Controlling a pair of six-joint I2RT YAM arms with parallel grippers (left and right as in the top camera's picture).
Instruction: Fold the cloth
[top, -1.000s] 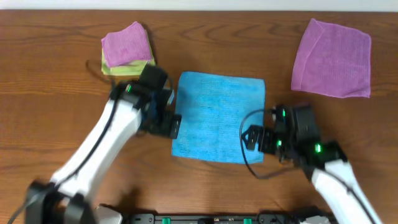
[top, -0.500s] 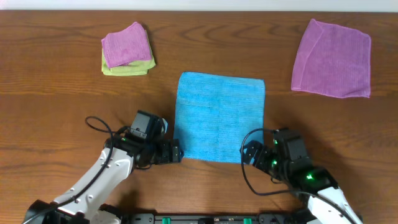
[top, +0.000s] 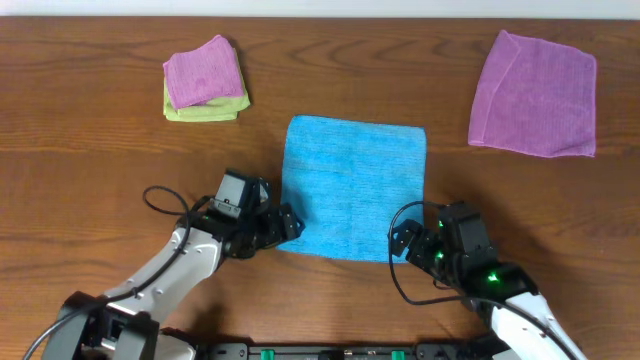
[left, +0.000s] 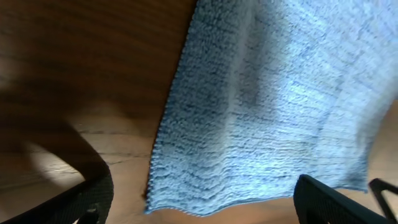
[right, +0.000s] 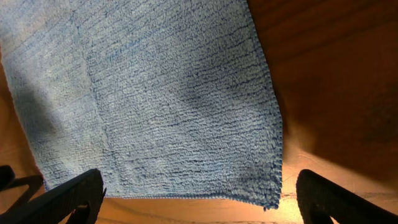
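Well, from overhead the blue cloth (top: 355, 185) lies spread flat in the middle of the table (top: 100, 170), a little nearer the near edge than the far one. The left gripper (top: 285, 225) sits at the cloth's near-left corner and the right gripper (top: 400, 240) at its near-right corner. From up here I cannot tell whether either one touches the fabric. Toward the far-right corner lies a large purple cloth (top: 535, 95). Toward the far-left corner a small purple cloth (top: 203, 72) rests folded on a lime-green cloth (top: 200, 110). Both are well apart from the blue one.

Next, the left wrist view, somewhat blurred. The blue cloth (left: 267, 106) fills the upper right, with its corner low in the frame. The left gripper (left: 202, 196) is spread wide: one finger is over bare wood beside that corner and the other is at the far side of the picture, with the cloth's near edge running between them.

Lastly, the right wrist view. The blue cloth (right: 168, 93) fills most of the frame, ribbed and flat, its corner at lower right. The right gripper (right: 199, 202) is likewise spread wide, gripping nothing, and its outer finger is over wood just past that corner.
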